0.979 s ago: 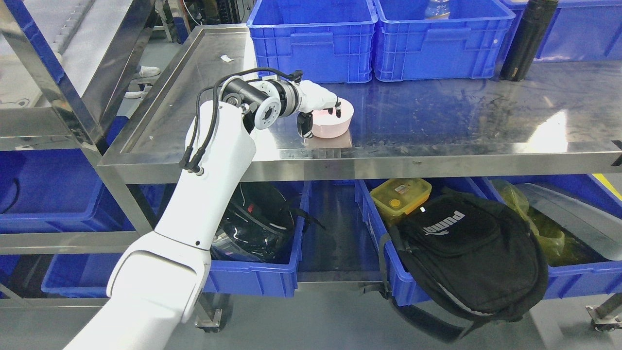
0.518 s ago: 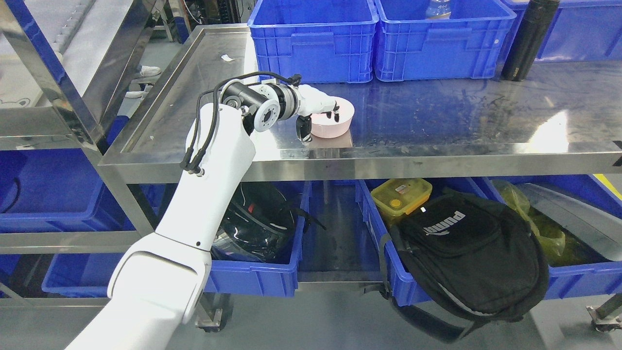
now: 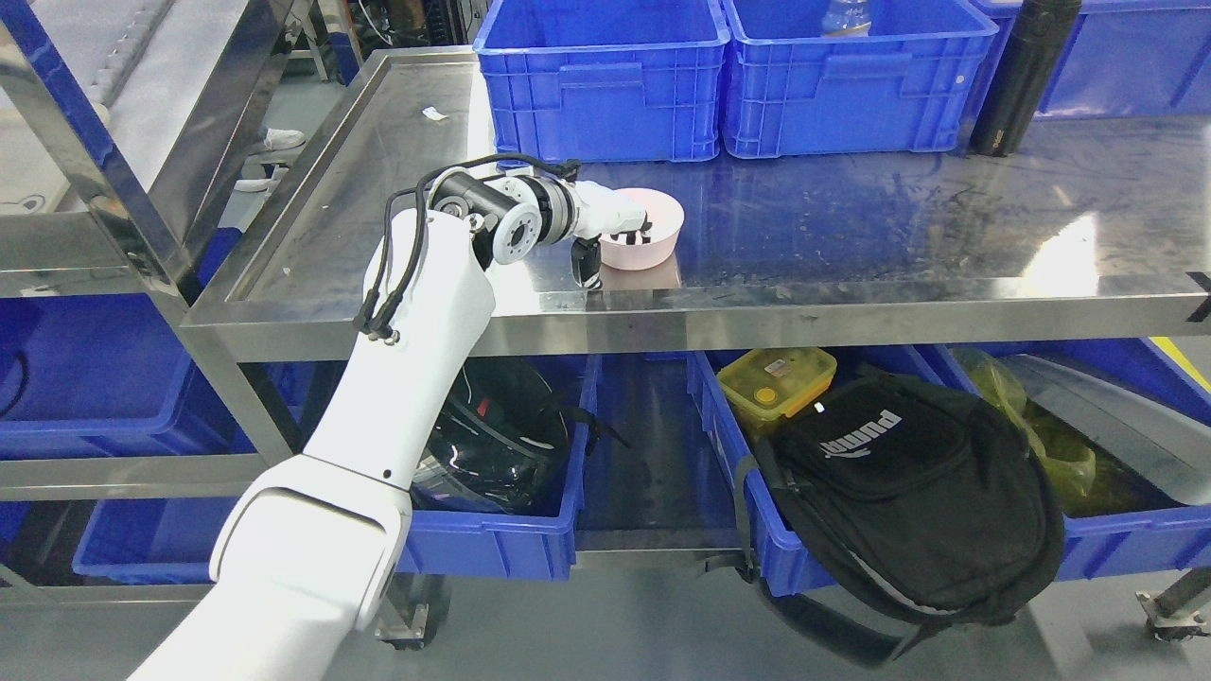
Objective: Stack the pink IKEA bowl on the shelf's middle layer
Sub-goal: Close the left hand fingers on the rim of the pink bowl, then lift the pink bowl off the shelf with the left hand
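Bowl (image 3: 643,240): pink, upright on the steel shelf (image 3: 851,227), near the front edge, left of the middle.
Left hand (image 3: 613,227): at the bowl's left rim, fingers (image 3: 632,227) curled over the rim into the bowl, thumb (image 3: 587,265) down outside the wall, tip near the shelf surface; still open around the bowl's left wall, not yet gripping it.
Left arm (image 3: 416,322): white, rising from the lower left corner, passing in front of the shelf's front edge, black cables looped along the forearm.
Left crate (image 3: 601,80): blue, at the back of the shelf, behind the bowl and well apart from it.
Right crate (image 3: 851,80): blue, just beside the left crate, behind and to the right of the bowl; a clear bottle (image 3: 845,17) showing inside.
Flask (image 3: 1022,76): black, upright at the back of the shelf, far right of the bowl, beside the right crate.
Paper scrap (image 3: 432,113): white, small, at the back left of the shelf, well apart from the bowl.
Helmet (image 3: 501,435): black, in a blue bin on the level below, under and left of the bowl.
Backpack (image 3: 908,501): black, white logo, hanging over the front of a lower bin, below and right of the bowl.
Lunch box (image 3: 778,383): yellow, in the lower bin, just behind the backpack.
Right hand: out of sight.
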Available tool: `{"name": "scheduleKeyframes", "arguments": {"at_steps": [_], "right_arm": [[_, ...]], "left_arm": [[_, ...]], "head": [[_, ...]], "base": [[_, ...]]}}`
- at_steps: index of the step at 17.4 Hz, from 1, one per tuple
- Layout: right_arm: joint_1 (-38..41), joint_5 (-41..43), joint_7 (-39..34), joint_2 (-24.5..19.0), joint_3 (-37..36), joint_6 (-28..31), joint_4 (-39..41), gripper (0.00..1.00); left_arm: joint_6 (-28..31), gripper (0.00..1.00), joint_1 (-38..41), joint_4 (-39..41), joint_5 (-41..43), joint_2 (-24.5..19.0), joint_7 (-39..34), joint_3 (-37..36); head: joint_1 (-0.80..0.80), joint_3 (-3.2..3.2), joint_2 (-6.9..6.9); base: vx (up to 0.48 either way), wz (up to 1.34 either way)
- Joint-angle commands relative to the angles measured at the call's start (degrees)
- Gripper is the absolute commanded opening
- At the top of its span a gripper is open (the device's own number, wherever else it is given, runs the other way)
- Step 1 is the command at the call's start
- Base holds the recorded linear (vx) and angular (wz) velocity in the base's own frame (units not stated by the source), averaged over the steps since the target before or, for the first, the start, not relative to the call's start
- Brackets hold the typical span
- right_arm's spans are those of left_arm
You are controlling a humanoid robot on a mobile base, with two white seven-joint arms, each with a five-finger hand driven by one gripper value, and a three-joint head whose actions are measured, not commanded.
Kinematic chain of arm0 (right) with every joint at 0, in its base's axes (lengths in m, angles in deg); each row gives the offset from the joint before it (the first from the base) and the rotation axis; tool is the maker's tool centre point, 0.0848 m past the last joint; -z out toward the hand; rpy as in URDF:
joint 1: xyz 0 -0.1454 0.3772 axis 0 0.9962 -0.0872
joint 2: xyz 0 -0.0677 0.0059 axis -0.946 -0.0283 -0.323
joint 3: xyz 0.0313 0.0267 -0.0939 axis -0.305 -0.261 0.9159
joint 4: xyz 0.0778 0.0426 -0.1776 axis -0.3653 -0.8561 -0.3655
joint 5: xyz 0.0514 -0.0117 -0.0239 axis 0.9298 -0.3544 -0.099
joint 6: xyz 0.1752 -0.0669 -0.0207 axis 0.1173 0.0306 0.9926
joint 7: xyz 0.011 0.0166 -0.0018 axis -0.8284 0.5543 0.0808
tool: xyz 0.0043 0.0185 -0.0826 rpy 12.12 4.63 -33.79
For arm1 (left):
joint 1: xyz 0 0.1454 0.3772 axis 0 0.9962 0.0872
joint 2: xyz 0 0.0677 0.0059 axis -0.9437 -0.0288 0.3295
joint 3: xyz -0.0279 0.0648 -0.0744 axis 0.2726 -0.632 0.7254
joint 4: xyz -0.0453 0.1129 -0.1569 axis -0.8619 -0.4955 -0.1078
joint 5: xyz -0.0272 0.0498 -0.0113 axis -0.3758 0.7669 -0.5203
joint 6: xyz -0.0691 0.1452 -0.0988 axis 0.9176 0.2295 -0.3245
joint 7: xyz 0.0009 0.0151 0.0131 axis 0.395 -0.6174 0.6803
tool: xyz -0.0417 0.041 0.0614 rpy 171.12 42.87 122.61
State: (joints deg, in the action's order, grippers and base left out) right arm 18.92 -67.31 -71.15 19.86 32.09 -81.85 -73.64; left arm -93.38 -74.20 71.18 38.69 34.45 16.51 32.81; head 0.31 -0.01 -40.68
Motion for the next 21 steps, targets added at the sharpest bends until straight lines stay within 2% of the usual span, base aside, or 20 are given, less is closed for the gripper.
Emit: {"name": "scheduleKeyframes", "arguments": {"at_steps": [1, 2, 4, 7, 10, 13, 16, 21], "right_arm": [[1.23, 0.00, -0.03, 1.00, 0.00, 0.02, 1.00, 1.00], [1.23, 0.00, -0.03, 1.00, 0.00, 0.02, 1.00, 1.00], [1.23, 0.00, -0.03, 1.00, 0.00, 0.02, 1.00, 1.00], [1.23, 0.00, -0.03, 1.00, 0.00, 0.02, 1.00, 1.00], [1.23, 0.00, -0.03, 1.00, 0.00, 0.02, 1.00, 1.00], [1.23, 0.00, -0.03, 1.00, 0.00, 0.02, 1.00, 1.00], [1.23, 0.00, -0.03, 1.00, 0.00, 0.02, 1.00, 1.00], [1.23, 0.00, -0.03, 1.00, 0.00, 0.02, 1.00, 1.00]], "left_arm": [[-2.01, 0.37, -0.05, -3.40, -0.25, -0.96, 0.26, 2.34], [-4.28, 0.24, -0.05, -3.40, -0.25, -0.96, 0.61, 4.09], [-6.92, 0.12, -0.05, -3.31, -0.43, -0.96, 0.62, 6.73], [-9.65, 0.02, -0.05, -2.26, -1.39, -0.96, 0.62, 11.12], [-15.18, 0.00, -0.13, 0.80, -3.84, -0.96, 0.97, 17.62], [-18.62, 0.00, 0.83, 6.33, -13.23, -0.96, 2.19, 20.36], [-19.68, 0.00, 4.95, 14.76, -19.31, -0.96, 4.12, 23.44], [-28.98, 0.00, 11.63, 24.80, -27.05, -0.96, 4.66, 28.53]], "head": [[0.00, 0.00, 0.00], [0.00, 0.00, 0.00], [0.00, 0.00, 0.00], [0.00, 0.00, 0.00], [0.00, 0.00, 0.00], [0.00, 0.00, 0.00], [0.00, 0.00, 0.00], [0.00, 0.00, 0.00]], "base": [[0.000, 0.00], [0.000, 0.00], [0.000, 0.00], [0.000, 0.00], [0.000, 0.00], [0.000, 0.00], [0.002, -0.01], [0.002, -0.01]]}}
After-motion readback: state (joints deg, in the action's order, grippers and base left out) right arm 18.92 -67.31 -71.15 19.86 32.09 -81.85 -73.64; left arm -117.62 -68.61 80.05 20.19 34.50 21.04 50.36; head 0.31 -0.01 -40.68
